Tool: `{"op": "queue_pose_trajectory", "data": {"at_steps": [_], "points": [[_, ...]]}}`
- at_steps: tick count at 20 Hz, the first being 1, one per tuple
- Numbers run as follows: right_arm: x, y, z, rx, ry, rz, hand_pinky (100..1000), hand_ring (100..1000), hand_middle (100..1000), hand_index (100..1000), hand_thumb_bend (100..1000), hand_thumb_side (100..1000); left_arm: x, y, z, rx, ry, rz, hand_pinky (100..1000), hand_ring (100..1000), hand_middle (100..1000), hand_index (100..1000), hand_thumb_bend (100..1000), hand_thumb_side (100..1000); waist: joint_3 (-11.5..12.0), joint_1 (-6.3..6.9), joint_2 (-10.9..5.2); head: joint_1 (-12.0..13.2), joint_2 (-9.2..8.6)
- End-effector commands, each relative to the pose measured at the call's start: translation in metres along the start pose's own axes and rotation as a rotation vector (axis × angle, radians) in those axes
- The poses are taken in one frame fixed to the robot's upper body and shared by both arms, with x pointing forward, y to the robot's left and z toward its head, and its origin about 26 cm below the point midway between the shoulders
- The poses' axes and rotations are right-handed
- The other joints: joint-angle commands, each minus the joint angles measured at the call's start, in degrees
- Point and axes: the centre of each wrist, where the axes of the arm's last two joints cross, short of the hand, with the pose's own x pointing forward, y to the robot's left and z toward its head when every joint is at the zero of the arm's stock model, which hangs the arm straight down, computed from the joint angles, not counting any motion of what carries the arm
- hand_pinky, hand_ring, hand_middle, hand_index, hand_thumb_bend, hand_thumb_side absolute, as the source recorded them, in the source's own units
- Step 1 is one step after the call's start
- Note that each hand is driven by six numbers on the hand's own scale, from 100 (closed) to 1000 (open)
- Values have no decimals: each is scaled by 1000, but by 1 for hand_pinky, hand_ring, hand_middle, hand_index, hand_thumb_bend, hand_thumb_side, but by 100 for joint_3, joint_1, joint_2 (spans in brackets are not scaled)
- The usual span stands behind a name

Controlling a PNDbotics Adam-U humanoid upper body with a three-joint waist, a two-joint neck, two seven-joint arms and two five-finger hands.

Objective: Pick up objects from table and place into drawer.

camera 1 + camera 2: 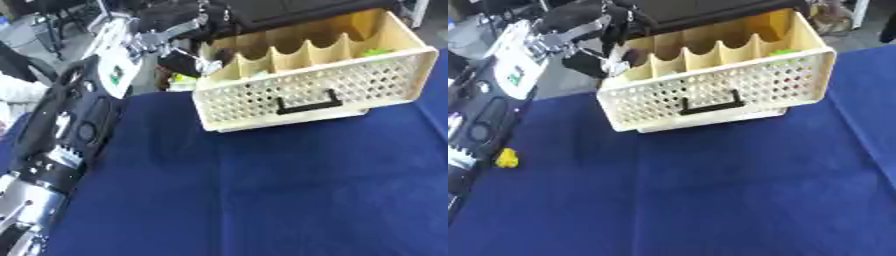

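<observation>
A cream perforated drawer (pixel 315 92) with a black handle (pixel 308 103) stands pulled open at the back of the blue table (pixel 262 190). Dividers split it into several compartments. A green thing (pixel 782 51) lies in its rightmost compartment. My left arm reaches up along the left side, and my left hand (pixel 595 37) hovers over the drawer's left end, above the leftmost compartment. Blur hides whether it holds anything. A small yellow thing (pixel 506 157) lies at the table's left edge. My right hand shows in neither view.
A yellow-green thing (pixel 181 80) sits just outside the drawer's left wall, behind the table. A dark cabinet body (pixel 289 12) rises behind the drawer. Blue cloth stretches in front of the drawer.
</observation>
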Motion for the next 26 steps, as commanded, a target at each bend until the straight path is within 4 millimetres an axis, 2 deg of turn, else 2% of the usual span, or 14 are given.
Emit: {"op": "queue_pose_trajectory", "data": {"at_steps": [1,2,7,9,14,18,22,23,26], "points": [[8,-3,-3,-8,-28,3,866,294,259,639,100,688,3,22,1,91,-57,29,235,403,553,812,100,246,38,-108,-194,-7,84],[8,-3,-3,-9,-31,4,863,295,259,639,100,687,6,26,0,135,-65,62,238,401,539,807,100,254,51,-121,-204,-13,105],[8,-5,-3,-21,-34,10,861,294,259,639,100,688,28,54,3,369,-108,332,232,381,506,783,100,482,129,-213,-239,-85,206],[8,-6,-3,-29,-34,13,859,293,259,639,100,687,38,66,6,426,-127,463,231,377,500,767,100,531,152,-260,-242,-132,208],[8,-6,-4,-33,-39,7,854,291,257,639,100,687,59,88,13,515,-171,707,219,357,493,762,100,586,197,-376,-231,-232,220],[12,-5,-7,5,-65,34,832,290,258,650,100,696,74,96,32,615,-186,847,216,341,495,761,100,615,267,-495,-250,-295,276],[29,-3,-18,159,-149,150,782,297,275,697,100,787,99,93,64,704,-198,956,258,371,500,761,100,637,318,-651,-293,-314,327],[34,-3,-22,215,-175,188,770,302,289,726,100,851,106,91,72,724,-197,974,267,376,499,759,100,637,324,-686,-303,-317,333],[52,1,-32,460,-246,323,749,309,315,741,100,970,127,82,95,781,-199,1002,299,403,505,763,100,633,338,-769,-335,-311,351]]}}
